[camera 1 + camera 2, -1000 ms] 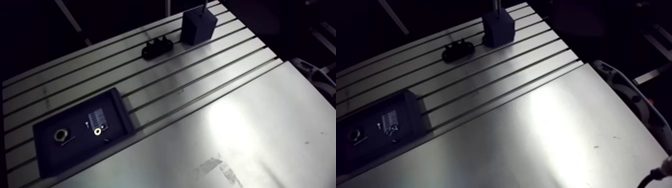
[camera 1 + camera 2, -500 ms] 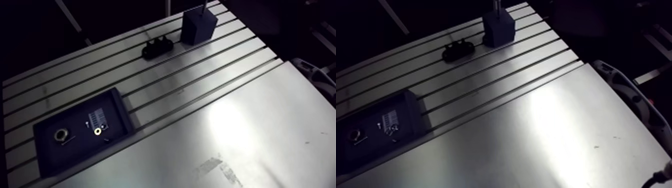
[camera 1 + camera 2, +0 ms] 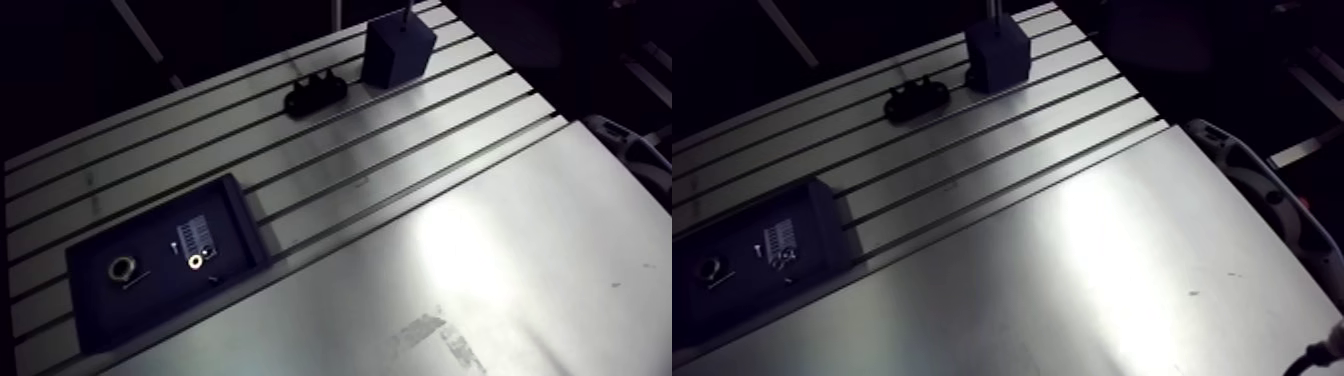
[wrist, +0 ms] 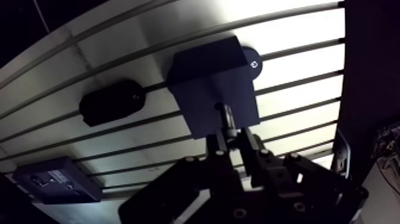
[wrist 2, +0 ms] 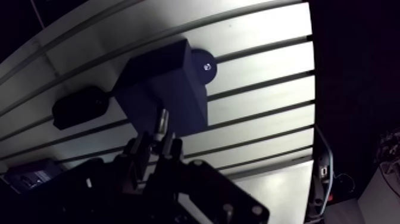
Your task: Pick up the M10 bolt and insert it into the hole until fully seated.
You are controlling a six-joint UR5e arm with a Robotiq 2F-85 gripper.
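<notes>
In the wrist view my gripper [image 4: 233,142] is shut on the M10 bolt [image 4: 227,121], a grey metal shank that sticks out ahead of the fingertips. The bolt points down at a dark blue-grey block [image 4: 205,74] on the slotted table. Its far end lies over the block, and the hole shows as a dark opening right at the tip. I cannot tell whether the tip touches the block. In the arm view the block [image 3: 397,50] stands at the far edge of the table, with a thin shank [image 3: 410,12] rising from its top.
A low black holder [image 3: 314,93] lies beside the block. A dark tray [image 3: 243,222] near the table's left end holds a brass nut [image 3: 122,268], a washer [image 3: 196,262] and small parts. A smooth metal sheet [image 3: 480,270] covers the near half.
The arm view has shifted very slightly, so the camera moved a little. Nothing on the table has moved.
</notes>
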